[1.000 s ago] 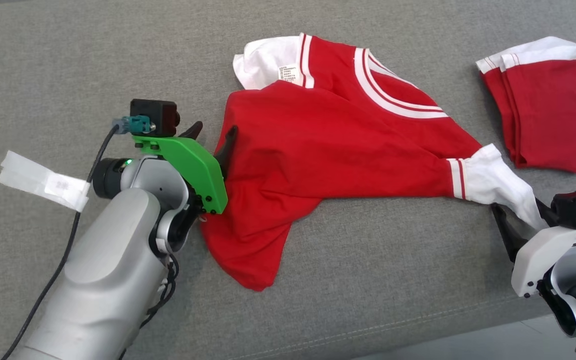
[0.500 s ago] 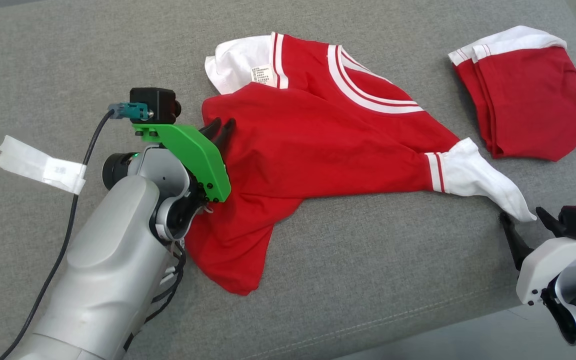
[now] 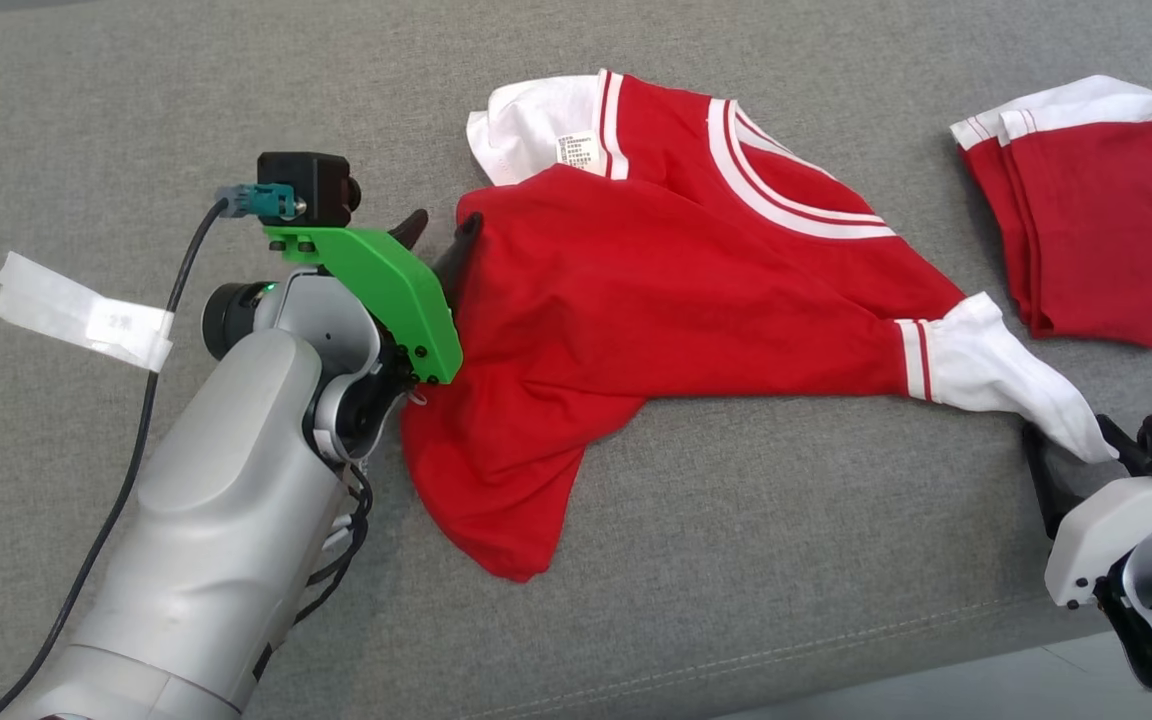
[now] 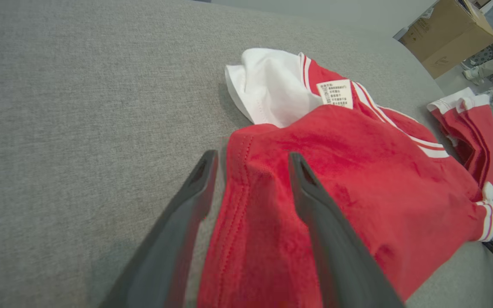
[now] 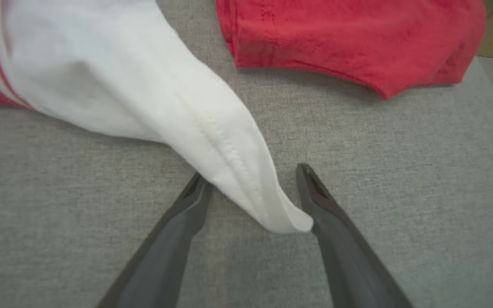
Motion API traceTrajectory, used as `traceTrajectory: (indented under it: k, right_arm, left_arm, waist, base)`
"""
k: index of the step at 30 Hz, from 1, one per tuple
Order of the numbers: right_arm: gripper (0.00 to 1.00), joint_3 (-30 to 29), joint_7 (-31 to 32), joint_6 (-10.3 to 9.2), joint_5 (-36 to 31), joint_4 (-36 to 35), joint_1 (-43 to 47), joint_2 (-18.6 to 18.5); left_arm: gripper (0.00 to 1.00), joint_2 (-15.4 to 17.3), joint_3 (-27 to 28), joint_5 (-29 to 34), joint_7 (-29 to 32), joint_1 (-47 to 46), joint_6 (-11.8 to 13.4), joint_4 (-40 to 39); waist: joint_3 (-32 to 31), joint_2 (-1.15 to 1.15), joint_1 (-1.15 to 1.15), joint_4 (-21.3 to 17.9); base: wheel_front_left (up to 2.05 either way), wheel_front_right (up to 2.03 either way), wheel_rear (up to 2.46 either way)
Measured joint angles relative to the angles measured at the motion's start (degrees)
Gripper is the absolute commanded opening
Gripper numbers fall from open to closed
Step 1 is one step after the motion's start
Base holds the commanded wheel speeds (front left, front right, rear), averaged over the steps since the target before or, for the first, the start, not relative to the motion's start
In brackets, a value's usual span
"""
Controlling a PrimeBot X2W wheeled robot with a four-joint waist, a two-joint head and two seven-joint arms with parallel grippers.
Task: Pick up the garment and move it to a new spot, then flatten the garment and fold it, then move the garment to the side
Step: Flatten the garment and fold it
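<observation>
the head view shows a strip of white tape [image 3: 86,322] near the left edge of the grey couch [image 3: 736,560]. next comes the left gripper [image 3: 448,218], at the left side of the red shirt [image 3: 656,300]. its two fingers are apart. the left wrist view makes this plain: the shirt's sewn edge stands up between the fingers, one finger is over the bare couch and the other lies over the red cloth. the cloth is not pinched.

the shirt lies bunched in the middle of the couch, collar toward the far edge, a red flap pointing at the front edge. a white tag [image 3: 581,150] sits by its far sleeve [image 3: 526,120].

the left wrist view also shows a brown box [image 4: 447,36] and someone's legs [image 4: 492,66] past the couch.

near the far right corner lies a folded shirt [image 3: 1086,220], apart from the first.

at the front right, the right gripper [image 3: 1071,440] has its fingers apart too. the right wrist view shows the tip of the near sleeve [image 5: 178,107] lying between them and touching one finger.
</observation>
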Motion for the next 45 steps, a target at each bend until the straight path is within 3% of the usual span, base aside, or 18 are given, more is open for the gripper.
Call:
traceTrajectory:
  k: [19,20,21,23,24,31,38,45]
  right_arm:
    - [1.0,1.86,-1.76,1.4,-0.16,2.13,-3.42,0.99]
    - [1.0,1.83,-1.86,1.4,-0.16,2.29,-3.44,0.99]
    - [1.0,1.82,-1.98,1.4,-0.16,2.44,-3.44,0.99]
    - [1.0,1.69,-2.35,1.4,-0.16,2.76,-3.44,0.98]
    - [1.0,1.65,-2.53,1.4,-0.16,2.93,-3.44,0.98]
    - [1.0,0.91,-3.21,1.07,-0.08,4.56,-3.33,0.91]
    - [1.0,-0.33,-4.24,0.93,0.32,5.94,-2.37,0.2]
    - [1.0,-0.99,-4.95,0.45,0.46,7.31,-1.66,-0.51]
  left_arm:
    - [1.0,-0.49,-0.46,-0.99,-0.29,-1.97,-1.58,5.53]
    - [0.92,-0.51,-0.53,-0.99,-0.52,-1.97,-1.6,5.86]
    - [0.64,-0.51,-0.59,-0.99,-0.52,-1.98,-1.7,6.02]
    - [0.28,-0.56,-1.08,-0.96,-0.99,-2.14,-2.3,6.45]
    - [0.0,-0.6,-1.42,-0.86,-1.21,-2.25,-2.61,6.68]
    - [0.0,-0.71,-1.43,1.49,-6.73,-4.49,-3.53,6.6]
    - [0.0,-0.84,0.4,3.05,-14.48,-10.89,-4.68,-0.14]
    - [0.0,-0.77,-1.4,5.65,-20.08,-9.2,-5.88,-6.16]
  waist:
    - [2.5,0.0,0.0,-3.01]
    - [2.59,0.0,0.0,-3.2]
    - [2.67,0.0,0.0,-3.37]
    - [2.8,0.0,0.0,-3.57]
    - [2.82,0.0,0.0,-3.62]
    - [2.19,0.0,0.0,-2.95]
    - [1.16,0.0,0.0,-0.21]
    - [-0.36,0.0,0.0,2.95]
  base:
    - [0.0,0.0,0.0]
    - [0.0,0.0,0.0]
    - [0.0,0.0,0.0]
    - [0.0,0.0,0.0]
    - [0.0,0.0,0.0]
    - [0.0,0.0,0.0]
    - [0.0,0.0,0.0]
    - [0.0,0.0,0.0]
